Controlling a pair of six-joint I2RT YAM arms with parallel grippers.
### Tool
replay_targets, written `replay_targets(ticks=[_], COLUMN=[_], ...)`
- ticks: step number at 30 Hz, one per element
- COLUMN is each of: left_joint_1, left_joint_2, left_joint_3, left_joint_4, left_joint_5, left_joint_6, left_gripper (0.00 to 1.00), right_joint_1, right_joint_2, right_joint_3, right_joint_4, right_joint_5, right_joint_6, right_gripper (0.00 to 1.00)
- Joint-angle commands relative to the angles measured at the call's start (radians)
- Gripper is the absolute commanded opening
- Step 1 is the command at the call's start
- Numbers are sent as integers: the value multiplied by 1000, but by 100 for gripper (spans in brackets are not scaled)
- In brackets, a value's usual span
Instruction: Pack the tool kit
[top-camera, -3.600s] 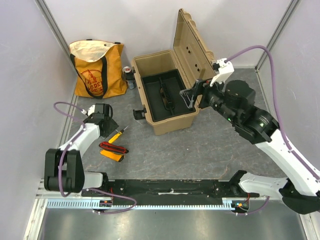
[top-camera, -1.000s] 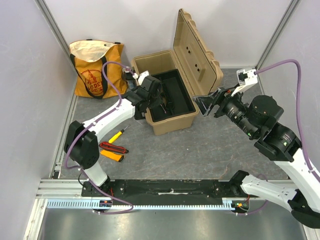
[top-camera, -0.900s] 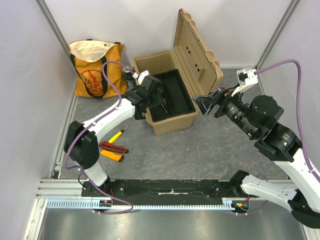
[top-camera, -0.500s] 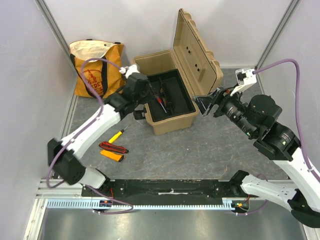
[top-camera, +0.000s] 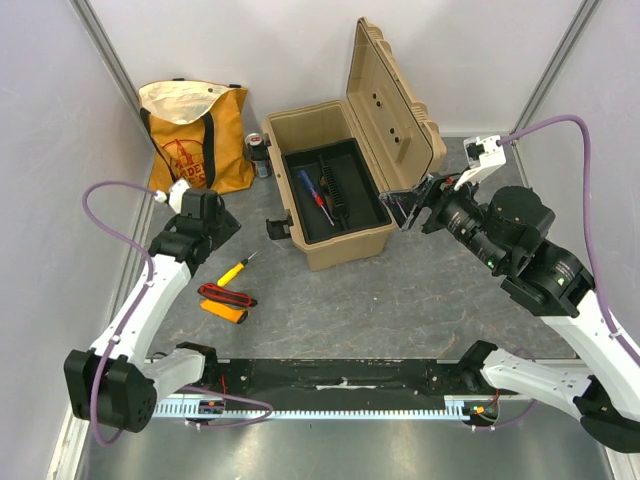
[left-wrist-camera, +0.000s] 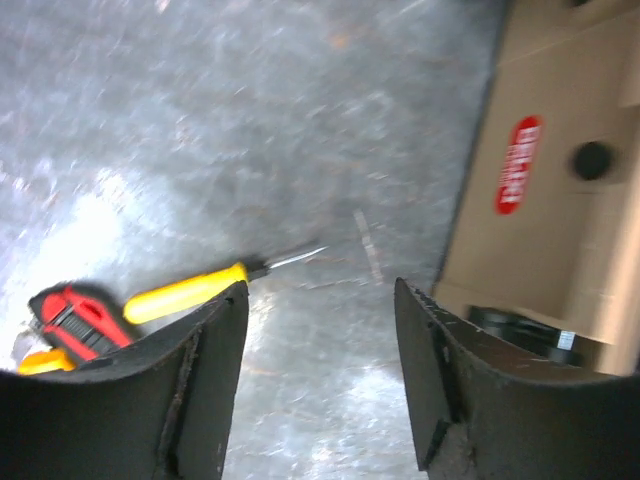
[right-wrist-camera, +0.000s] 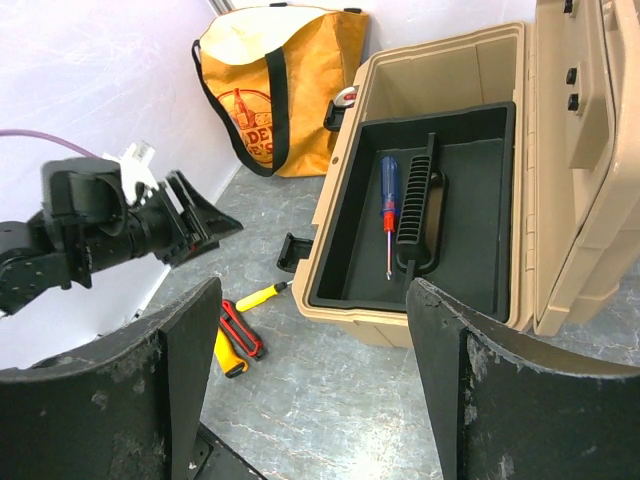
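Loading in progress: the red-blue screwdriver (top-camera: 315, 196) lies in the toolbox (top-camera: 340, 252) tray. Left end effector (left-wrist-camera: 320, 290) and right end effector (right-wrist-camera: 310, 290) are spread and empty. Next: lower the left end effector onto the yellow screwdriver (left-wrist-camera: 185, 293) and pinch its handle.

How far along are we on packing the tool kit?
One tool is packed: the red-blue screwdriver lies in the black tray of the toolbox. Nothing is in hand; the left gripper hangs open near the yellow-handled screwdriver, the right gripper open by the box. Left: that screwdriver, the red-black and the orange utility knives on the table, and closing the lid.
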Motion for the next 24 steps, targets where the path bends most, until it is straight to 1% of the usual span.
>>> replay_targets(ticks=[1,6,9,14,17,20,24], left_joint_1=[78,102,106,114,125,128,160], left_joint_2=[21,75,110,184,222,264,326], left_joint_3=[-78,-144,-162,-149,-152,-155,-152], left_joint_4=[-63,-46,-49,-115,-121,-110,-75], left_joint_5=[64,152,152,115,132,114,100], left_joint_6=[-69,-219,-328,-460,-514,-557,-555], left_gripper=[69,71,71,71,71,71,71], right_joint_1=[3,3,3,3,3,3,2], right_joint_2=[3,8,7,-9,-9,-7,-3], right_joint_3=[13,15,12,2,1,1,2], right_joint_4=[7,7,7,7,6,4,4], right_joint_5=[12,12,18,38,44,47,41], right_joint_6=[14,15,15,12,11,9,5], right_gripper=[81,82,82,82,82,82,82])
